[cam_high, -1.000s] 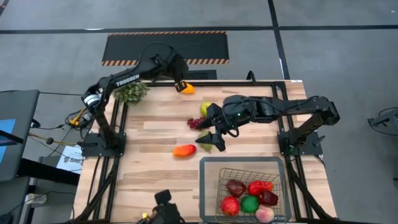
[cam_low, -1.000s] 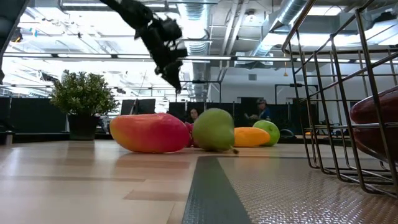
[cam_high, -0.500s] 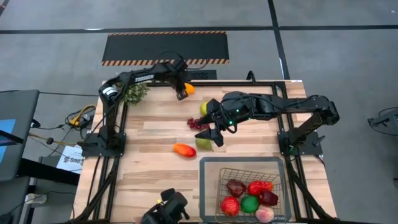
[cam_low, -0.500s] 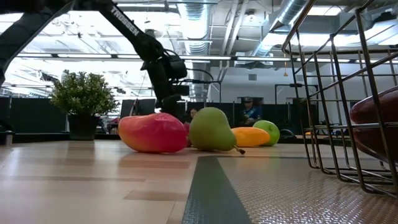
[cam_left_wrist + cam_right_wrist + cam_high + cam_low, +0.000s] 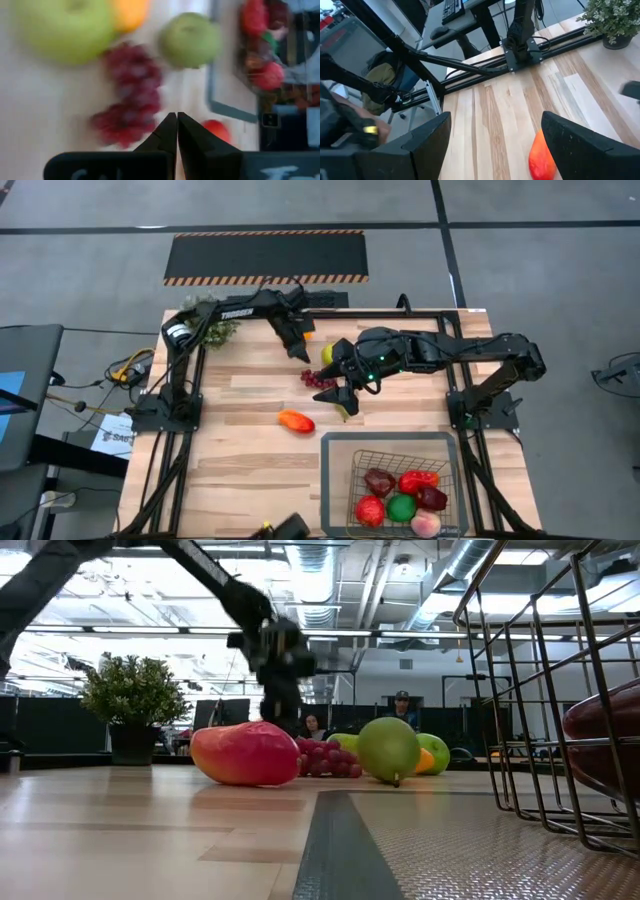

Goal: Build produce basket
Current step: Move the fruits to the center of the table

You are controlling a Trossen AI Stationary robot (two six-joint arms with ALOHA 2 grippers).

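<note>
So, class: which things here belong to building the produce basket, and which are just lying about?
Job: basket; fruit already inside; loose mango, grapes, pear, green apple, orange; right claw, open, by the pear; left claw, shut, near the grapes.
Lying about: potted plant; striped floor mat.

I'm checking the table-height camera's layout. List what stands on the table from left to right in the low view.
Potted plant → red-orange fruit → purple grape bunch → green pear → wire basket. The green and orange pieces behind the pear overlap it, so I leave them out.
</note>
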